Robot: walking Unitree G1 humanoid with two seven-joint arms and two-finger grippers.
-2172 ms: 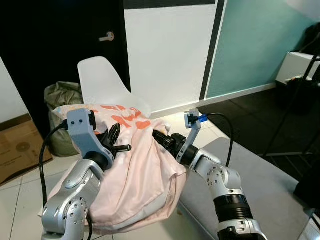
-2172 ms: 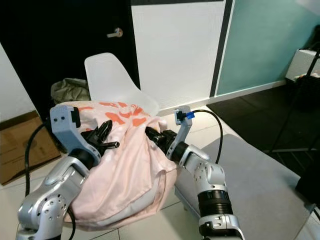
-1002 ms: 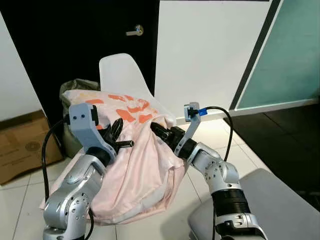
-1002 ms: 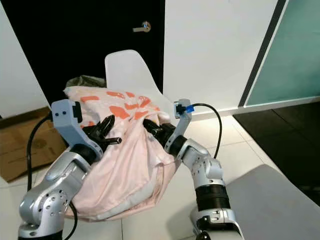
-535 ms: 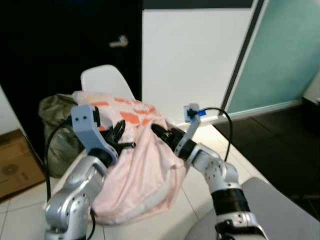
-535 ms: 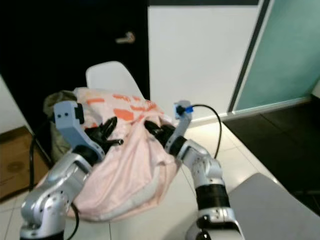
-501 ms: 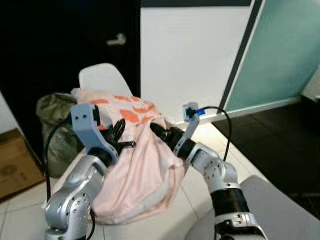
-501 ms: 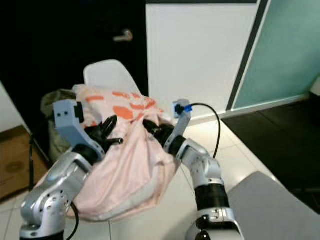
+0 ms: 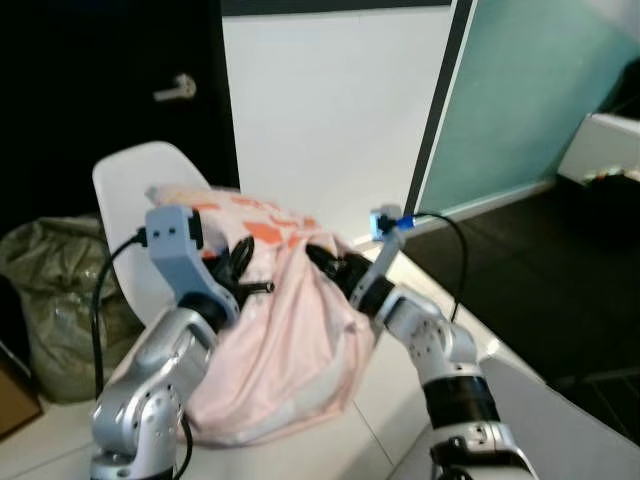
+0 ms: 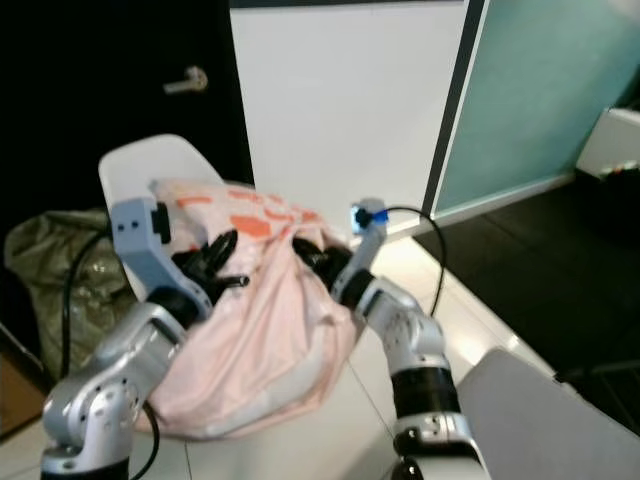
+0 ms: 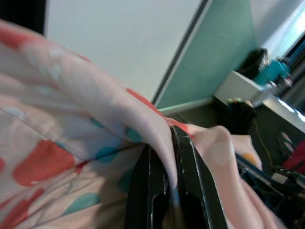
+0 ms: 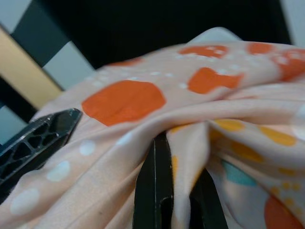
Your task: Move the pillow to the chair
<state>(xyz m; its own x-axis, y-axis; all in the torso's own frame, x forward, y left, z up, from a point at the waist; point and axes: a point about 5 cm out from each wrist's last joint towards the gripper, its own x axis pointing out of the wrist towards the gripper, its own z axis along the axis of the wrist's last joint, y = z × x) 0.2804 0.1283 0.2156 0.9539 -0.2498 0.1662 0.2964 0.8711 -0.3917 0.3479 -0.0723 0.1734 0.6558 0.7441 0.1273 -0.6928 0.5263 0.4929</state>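
Left pincer (image 9: 240, 277) clamped on a fold of the pink, orange-spotted pillow (image 9: 285, 335), just in front of the white chair (image 9: 125, 185). Pillow held up between both arms, sagging above the tiled floor (image 10: 365, 400). Right pincer (image 9: 325, 262) pinched shut on its other upper edge.

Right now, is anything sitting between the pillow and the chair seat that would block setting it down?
Nothing visible does. The pillow, pinched by the left gripper and right gripper, hangs directly in front of the white chair; its far edge hides the seat, so I cannot check that.
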